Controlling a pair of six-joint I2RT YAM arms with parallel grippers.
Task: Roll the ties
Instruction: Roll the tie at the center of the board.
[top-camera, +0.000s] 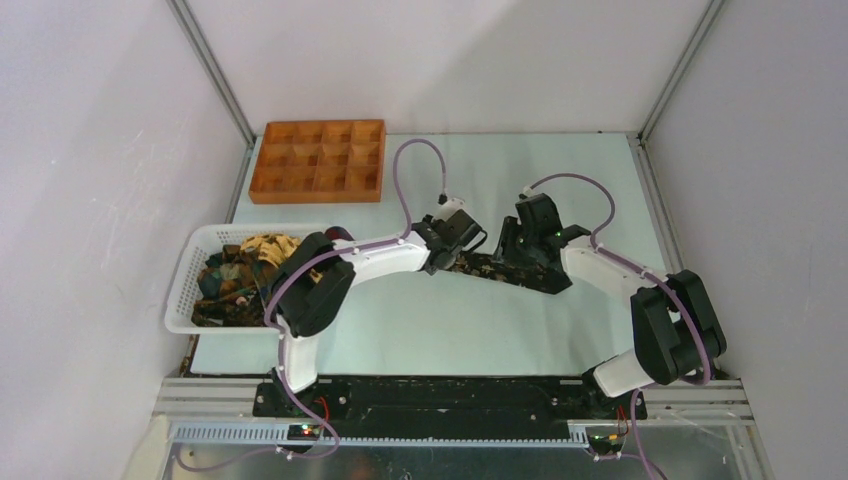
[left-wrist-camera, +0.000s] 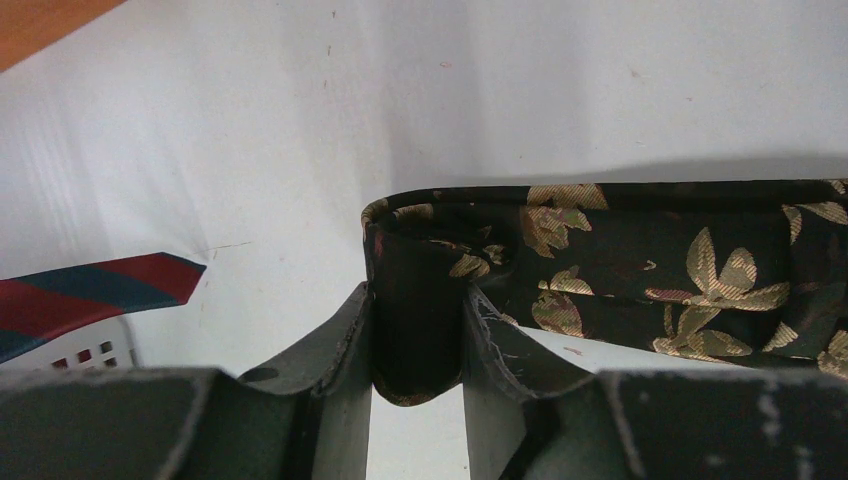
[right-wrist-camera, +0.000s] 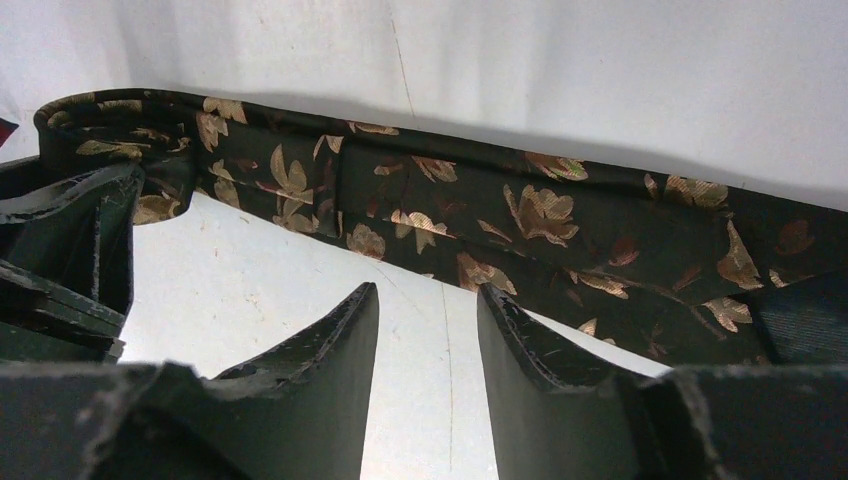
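- You see one tie (top-camera: 490, 268) stretched flat across the middle of the worktop (top-camera: 450, 330): dark, with gold and brown leaves.
- Its left end is folded back on itself and stands pinched between the left fingers (left-wrist-camera: 345, 340).
- The other ties (top-camera: 240, 275) lie heaped in the basket (top-camera: 182, 290) at the left.

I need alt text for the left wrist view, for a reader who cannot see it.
The left gripper pinches the folded end of a dark leaf-print tie, which stretches right across the pale table. A red-and-blue striped tie tip shows at far left.
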